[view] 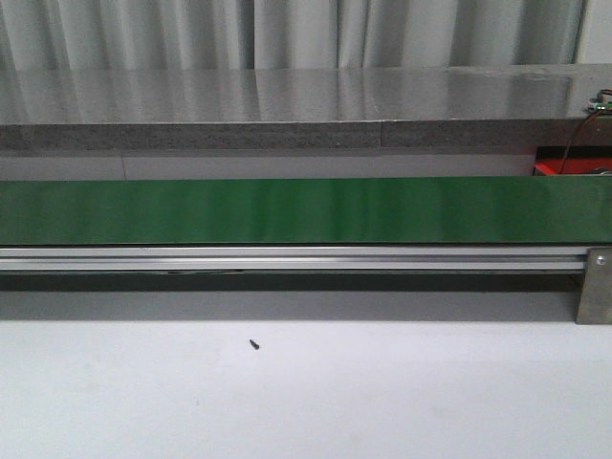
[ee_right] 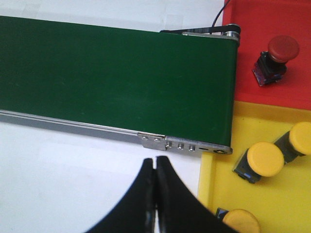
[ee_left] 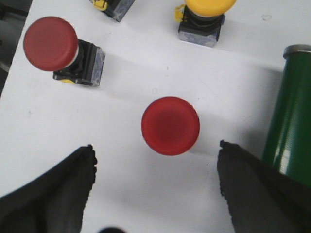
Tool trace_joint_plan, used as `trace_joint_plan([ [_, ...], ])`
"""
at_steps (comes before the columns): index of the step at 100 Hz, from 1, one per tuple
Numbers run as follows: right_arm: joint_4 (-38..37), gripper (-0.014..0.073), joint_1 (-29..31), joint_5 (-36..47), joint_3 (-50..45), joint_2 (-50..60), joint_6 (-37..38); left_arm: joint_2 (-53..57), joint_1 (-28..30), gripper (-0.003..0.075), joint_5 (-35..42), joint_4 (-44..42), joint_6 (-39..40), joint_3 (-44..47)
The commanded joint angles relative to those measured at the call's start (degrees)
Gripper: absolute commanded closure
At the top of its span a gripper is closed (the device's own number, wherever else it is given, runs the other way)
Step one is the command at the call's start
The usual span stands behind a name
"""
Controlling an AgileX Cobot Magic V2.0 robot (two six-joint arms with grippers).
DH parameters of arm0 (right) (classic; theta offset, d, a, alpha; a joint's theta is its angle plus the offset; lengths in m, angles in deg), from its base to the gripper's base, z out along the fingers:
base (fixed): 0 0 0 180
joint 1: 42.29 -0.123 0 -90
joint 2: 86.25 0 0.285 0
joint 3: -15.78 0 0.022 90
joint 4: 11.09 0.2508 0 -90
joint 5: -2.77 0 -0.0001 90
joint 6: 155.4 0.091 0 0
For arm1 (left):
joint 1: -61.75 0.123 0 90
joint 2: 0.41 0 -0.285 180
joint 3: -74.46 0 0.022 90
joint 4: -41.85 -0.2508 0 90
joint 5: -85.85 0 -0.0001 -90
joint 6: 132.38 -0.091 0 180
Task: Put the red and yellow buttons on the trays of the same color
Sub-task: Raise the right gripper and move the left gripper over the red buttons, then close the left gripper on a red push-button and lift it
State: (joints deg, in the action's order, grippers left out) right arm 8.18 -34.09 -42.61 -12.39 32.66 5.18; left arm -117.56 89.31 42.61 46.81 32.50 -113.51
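Observation:
In the left wrist view a red button (ee_left: 170, 125) stands upright on the white table, just beyond my open left gripper (ee_left: 155, 151) and centred between its fingers, not touched. Another red button (ee_left: 51, 43) lies tilted farther off, and a yellow button (ee_left: 206, 12) sits at the frame edge. In the right wrist view my right gripper (ee_right: 155, 160) is shut on nothing, over white table beside the conveyor's end. The red tray (ee_right: 252, 87) holds one red button (ee_right: 279, 53). The yellow tray (ee_right: 272, 194) holds three yellow buttons (ee_right: 265, 159), (ee_right: 301, 137), (ee_right: 240, 221). Neither gripper shows in the front view.
A green conveyor belt (view: 306, 210) with an aluminium rail (view: 287, 258) runs across the table. Its roller end (ee_left: 291, 126) stands beside the left gripper. A small black screw (view: 253, 344) lies on the white table. A corner of the red tray (view: 564, 168) shows at far right.

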Motion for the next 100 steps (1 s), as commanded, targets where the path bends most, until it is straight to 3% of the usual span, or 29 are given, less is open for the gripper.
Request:
trace_joint_plan([
  [1, 1.2, 0.0662, 0.1, 2.5, 1.9, 0.9, 0.0, 2.3, 0.1, 0.0227, 3.6, 0.1, 0.7, -1.9],
  [100, 1.2, 0.0662, 0.1, 2.5, 1.9, 0.9, 0.0, 0.3, -2.3, 0.0227, 8.3, 0.9, 0.7, -2.0],
])
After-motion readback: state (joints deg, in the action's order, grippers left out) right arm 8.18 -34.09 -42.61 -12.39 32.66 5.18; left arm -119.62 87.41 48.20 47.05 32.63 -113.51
